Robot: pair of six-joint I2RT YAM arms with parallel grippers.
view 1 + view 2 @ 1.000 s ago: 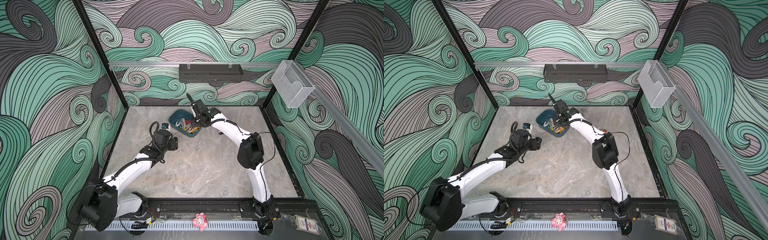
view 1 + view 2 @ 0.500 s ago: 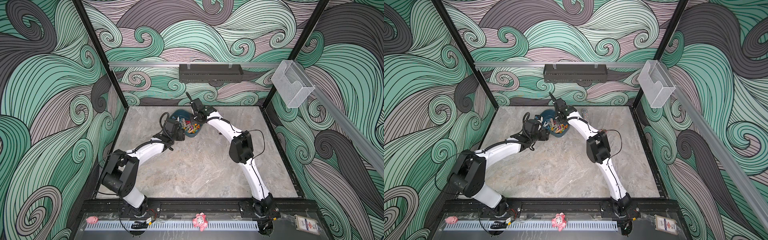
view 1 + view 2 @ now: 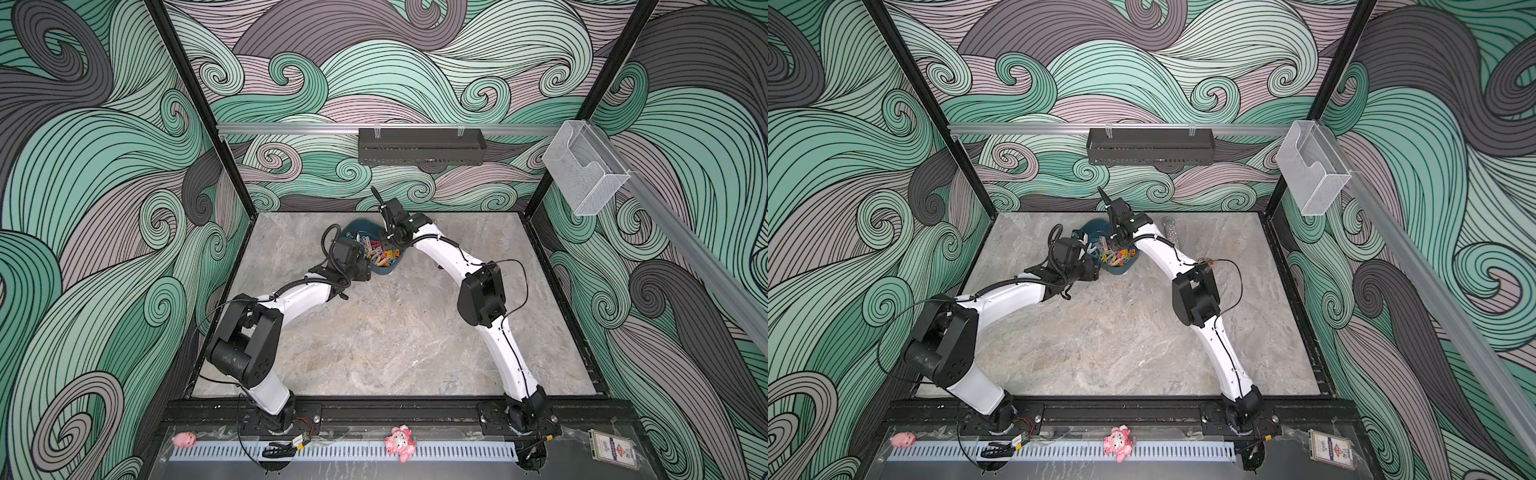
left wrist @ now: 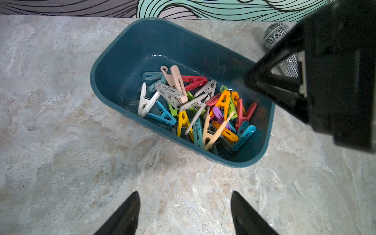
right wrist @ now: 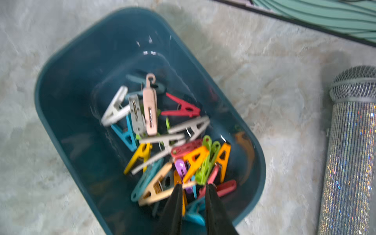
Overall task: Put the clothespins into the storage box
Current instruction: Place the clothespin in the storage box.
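Right wrist view: right gripper point(image 5: 193, 186) sits low over the storage box point(image 5: 77, 77), fingers only a narrow slit apart. Nothing pinched that I can see, but the frame is blurry, so not certain. Clothespins point(image 5: 173, 146) are heaped inside the box, bunched at the end under that gripper, with a beige one reaching right up to the tips. Left wrist view: left gripper point(image 4: 185, 193) fingers wide, empty, over bare table point(image 4: 61, 162), just short of the box's long wall. In both top views the box sits around 12 o'clock from table centre, near the back wall, left wrist at its 8 o'clock, right wrist at its 1 o'clock. Glitter microphone point(image 3: 1170, 227) at its 3 o'clock. Small reddish bit point(image 3: 1205, 262) by the right elbow, too small to call. Risks, my read: lifting the right fingers out with that slim gap could snag a pin's leg or hook loop and drag it over the rim. Any forward creep of the left arm would likely shove the light tub across the smooth top, toward the microphone. Both wrists are crowded at one box, so a careless retreat path means arm contact.
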